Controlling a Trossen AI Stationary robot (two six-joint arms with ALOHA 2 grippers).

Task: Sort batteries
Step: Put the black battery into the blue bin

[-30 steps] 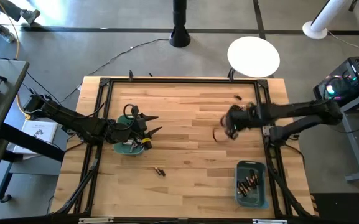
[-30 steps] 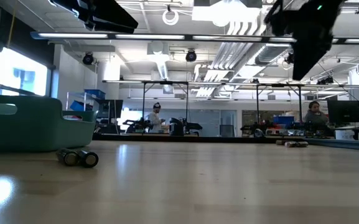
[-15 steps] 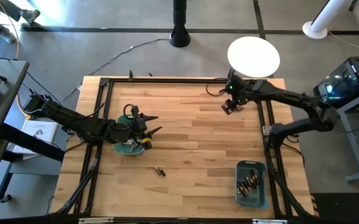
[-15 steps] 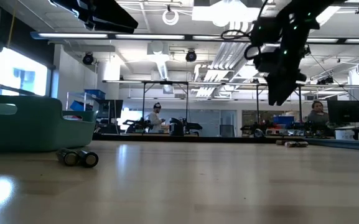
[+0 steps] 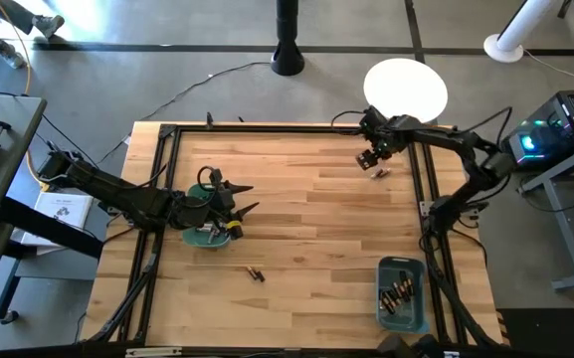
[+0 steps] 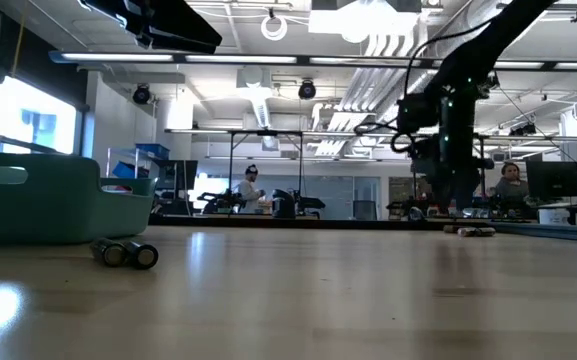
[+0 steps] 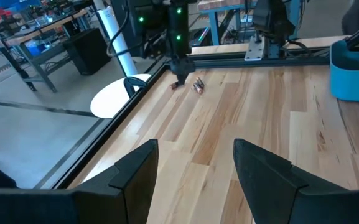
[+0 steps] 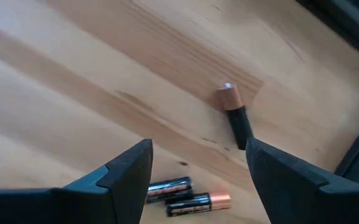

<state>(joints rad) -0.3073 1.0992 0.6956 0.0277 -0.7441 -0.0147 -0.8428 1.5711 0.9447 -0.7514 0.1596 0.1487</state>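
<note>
Near the desk's (image 5: 296, 199) far right corner, open, empty right jaws (image 8: 198, 171) should be centred over one battery (image 8: 234, 116), seemingly loose, before closing.

The table (image 5: 296, 209) is pale blond wood in narrow planks with darker grain streaks, edged by a black frame. The batteries (image 8: 234, 115) by the right gripper (image 8: 198, 171) are black with copper-orange ends. The right gripper's fingers are dark grey, like the left gripper (image 7: 195, 171). Both bins (image 5: 403, 295) are teal. The round disc (image 5: 406, 89) beyond the table is white.
</note>
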